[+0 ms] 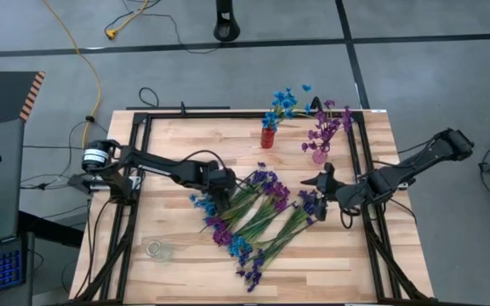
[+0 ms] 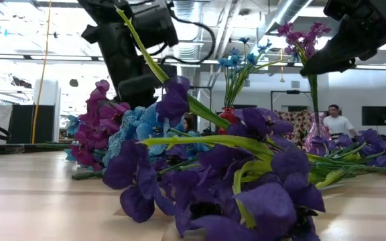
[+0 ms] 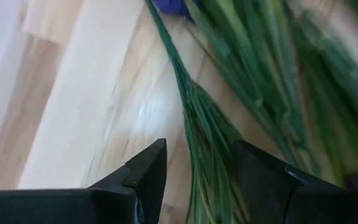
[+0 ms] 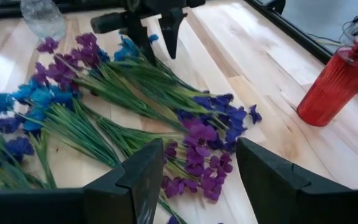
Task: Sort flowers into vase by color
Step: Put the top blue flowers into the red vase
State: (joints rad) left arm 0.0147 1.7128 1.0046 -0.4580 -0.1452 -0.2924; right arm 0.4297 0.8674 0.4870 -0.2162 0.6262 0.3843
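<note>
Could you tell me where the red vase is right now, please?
In the high view the red vase stands near the table's far edge, holding blue flowers, left of the pink vase and beyond the loose pile.

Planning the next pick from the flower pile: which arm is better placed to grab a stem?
Left. The left gripper hangs open with a thin green stem between its fingers. The right gripper, also open, hovers over the violet blossoms, not around any stem.

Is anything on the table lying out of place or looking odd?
Nothing is damaged or spilled. The unsorted flowers lie in a loose mixed-colour heap mid-table, between the left hand and right hand. A clear vase stands empty near the front edge.
</note>
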